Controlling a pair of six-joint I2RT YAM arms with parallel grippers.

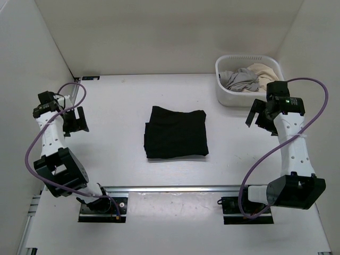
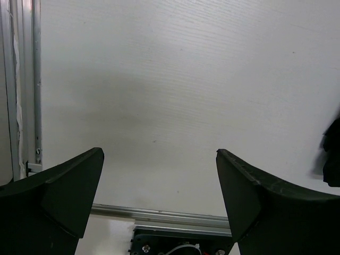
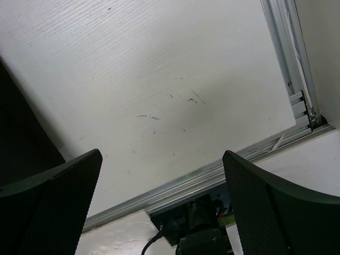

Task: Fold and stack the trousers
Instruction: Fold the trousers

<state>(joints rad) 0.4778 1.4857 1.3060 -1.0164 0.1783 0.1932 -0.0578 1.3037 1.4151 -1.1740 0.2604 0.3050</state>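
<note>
Trousers folded; we judge the task almost finished.
The trousers (image 1: 176, 133) lie mid-table as one compact black rectangle, well apart from both arms. Our left gripper (image 2: 159, 152) and right gripper (image 3: 162, 154) hang spread apart, holding nothing. We count one pair of trousers, one basket (image 1: 229, 98), and two garments in it.

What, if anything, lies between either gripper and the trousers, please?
Nothing visible does. Only bare table separates the open left gripper from the folded trousers, and likewise the open right gripper. The basket sits farther back than the right gripper, off that path.
</note>
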